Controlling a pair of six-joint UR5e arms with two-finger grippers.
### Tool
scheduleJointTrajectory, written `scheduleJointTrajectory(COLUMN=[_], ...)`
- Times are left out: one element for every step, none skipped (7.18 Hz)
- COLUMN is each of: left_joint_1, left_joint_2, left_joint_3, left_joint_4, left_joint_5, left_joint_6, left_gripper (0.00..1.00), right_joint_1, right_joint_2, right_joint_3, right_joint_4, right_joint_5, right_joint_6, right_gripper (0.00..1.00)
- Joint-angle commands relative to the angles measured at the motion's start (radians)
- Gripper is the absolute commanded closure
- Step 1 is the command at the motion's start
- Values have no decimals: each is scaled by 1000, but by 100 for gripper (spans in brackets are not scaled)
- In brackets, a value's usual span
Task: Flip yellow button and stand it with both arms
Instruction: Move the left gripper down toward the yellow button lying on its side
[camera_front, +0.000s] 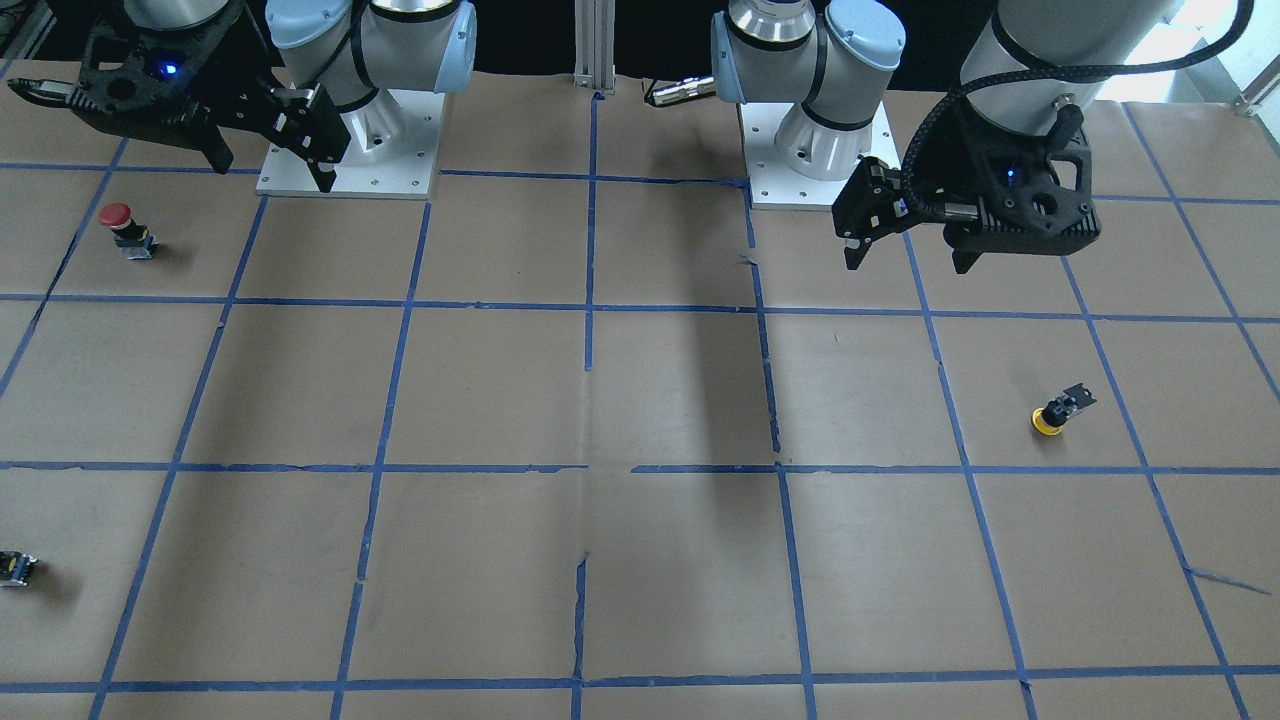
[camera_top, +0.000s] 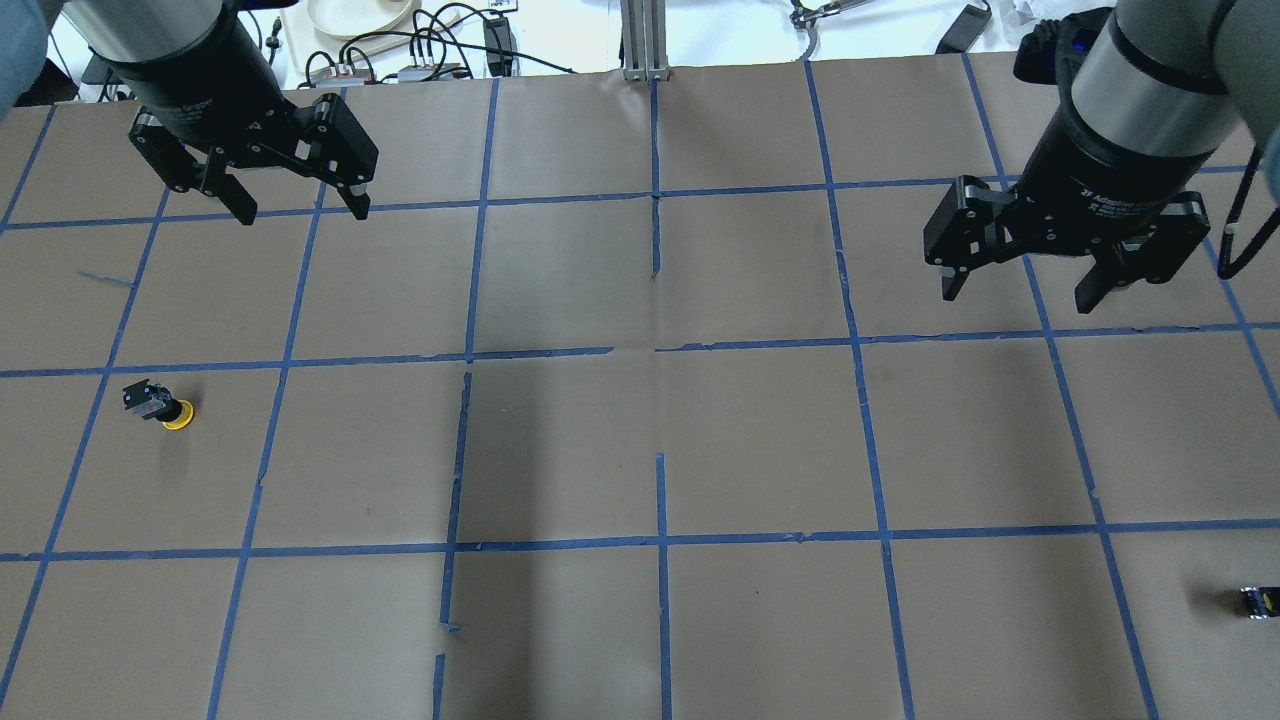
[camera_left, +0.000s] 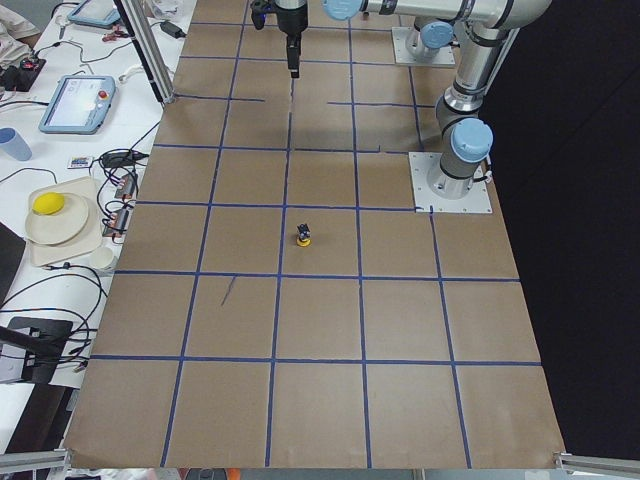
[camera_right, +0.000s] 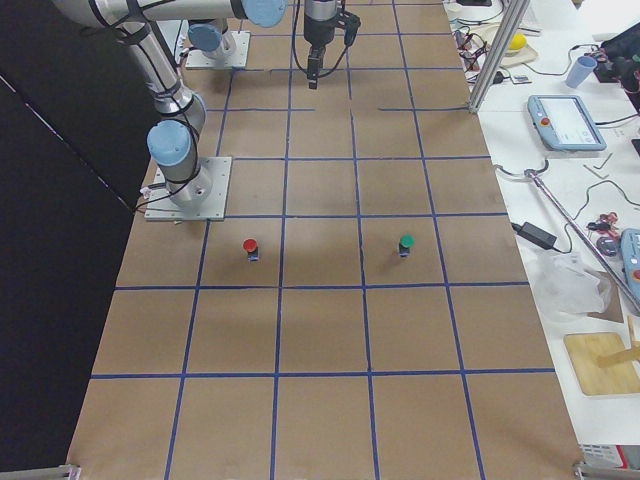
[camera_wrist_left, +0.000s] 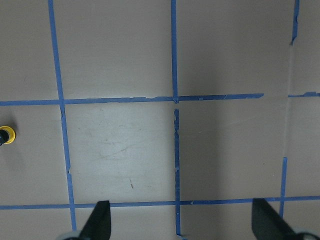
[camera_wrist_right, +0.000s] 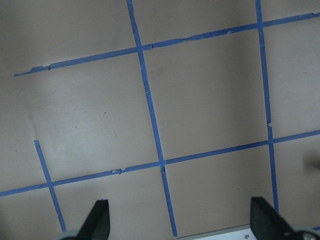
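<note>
The yellow button (camera_front: 1051, 419) rests cap down on the brown table, its grey-black base pointing up. It also shows in the overhead view (camera_top: 176, 413), the exterior left view (camera_left: 304, 237) and at the left edge of the left wrist view (camera_wrist_left: 6, 135). My left gripper (camera_top: 300, 212) hangs open and empty high above the table, farther from the robot than the button; it also shows in the front view (camera_front: 908, 262). My right gripper (camera_top: 1015, 298) is open and empty above the table's other half, far from the button, and also shows in the front view (camera_front: 272, 172).
A red-capped button (camera_front: 120, 225) stands near the right arm's base plate (camera_front: 300, 185). A green-capped button's black base shows at the overhead view's right edge. The green-capped button (camera_right: 406, 243) stands near the red one (camera_right: 250, 246). Blue tape lines grid the table.
</note>
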Motion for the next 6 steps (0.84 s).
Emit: scheduleJointTrajectory(left_joint_1=[2, 11, 59, 131, 211, 298], left_joint_2=[12, 13, 16, 21, 19, 0], left_joint_3=[-18, -23, -35, -69, -122, -181], left_joint_4=[-2, -3, -3, -5, 29, 155], left_joint_5=[0, 9, 100, 106, 101, 94], left_joint_6=[0, 6, 88, 135, 234, 309], left_gripper=[1, 1, 1, 1, 1, 1], right_joint_1=[0, 0, 0, 0, 0, 0], right_joint_2=[-6, -6, -6, -6, -6, -6], right_joint_3=[42, 45, 45, 47, 47, 47], right_joint_4=[-14, -11, -13, -13, -11, -11], right_joint_5=[8, 16, 10, 2, 1, 2], right_joint_6=[23, 22, 21, 23, 23, 23], right_gripper=[0, 0, 0, 0, 0, 0])
